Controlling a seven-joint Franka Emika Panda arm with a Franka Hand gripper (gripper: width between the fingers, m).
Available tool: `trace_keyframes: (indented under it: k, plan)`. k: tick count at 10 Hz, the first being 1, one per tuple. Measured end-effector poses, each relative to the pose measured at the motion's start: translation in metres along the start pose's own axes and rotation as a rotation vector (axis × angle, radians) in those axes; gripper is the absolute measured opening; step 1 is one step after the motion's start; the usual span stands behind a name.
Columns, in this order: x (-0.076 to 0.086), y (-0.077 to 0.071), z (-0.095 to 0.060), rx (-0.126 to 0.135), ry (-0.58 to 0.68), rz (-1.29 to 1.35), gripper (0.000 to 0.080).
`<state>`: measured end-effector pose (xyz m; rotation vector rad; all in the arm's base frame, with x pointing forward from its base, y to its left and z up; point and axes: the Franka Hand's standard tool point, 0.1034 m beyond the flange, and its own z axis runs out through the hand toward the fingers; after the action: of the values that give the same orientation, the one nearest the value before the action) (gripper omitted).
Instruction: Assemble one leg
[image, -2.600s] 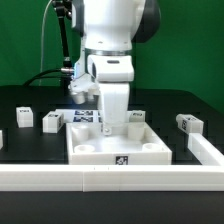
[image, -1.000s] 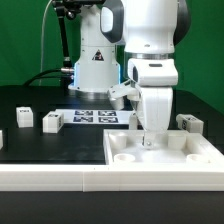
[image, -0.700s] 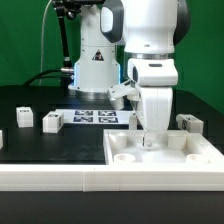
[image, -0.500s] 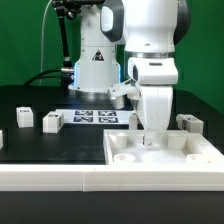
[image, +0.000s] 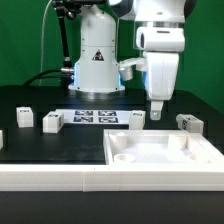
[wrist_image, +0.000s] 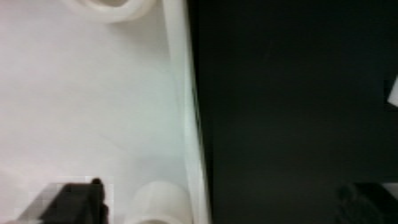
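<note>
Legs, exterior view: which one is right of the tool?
The leg beside the panel's far corner: it alone stands on the exterior view's right of the tool; the other legs stand on its left.

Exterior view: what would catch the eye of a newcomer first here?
The big white arm dominates the exterior view's right, its fingers open and empty above an edge of the panel. That white panel lies in front on the black table; small legs stand scattered behind it.
</note>
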<state>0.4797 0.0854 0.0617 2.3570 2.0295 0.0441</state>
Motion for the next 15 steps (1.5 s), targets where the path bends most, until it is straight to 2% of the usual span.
trace_keyframes:
  k: [4, 6, 8, 10, 13, 15]
  plan:
    - [0.000, -0.002, 0.002, 0.003, 0.007, 0.222, 0.0649]
    - [0.005, -0.013, 0.006, 0.008, 0.020, 0.466, 0.0649]
    - [0.025, -0.020, 0.006, 0.006, 0.033, 0.714, 0.0649]
    - [0.041, -0.026, 0.006, 0.014, 0.036, 0.840, 0.0649]
    - [0.074, -0.039, 0.010, 0.048, 0.047, 1.113, 0.0649]
    - [0.080, -0.041, 0.010, 0.065, 0.051, 1.212, 0.0649]
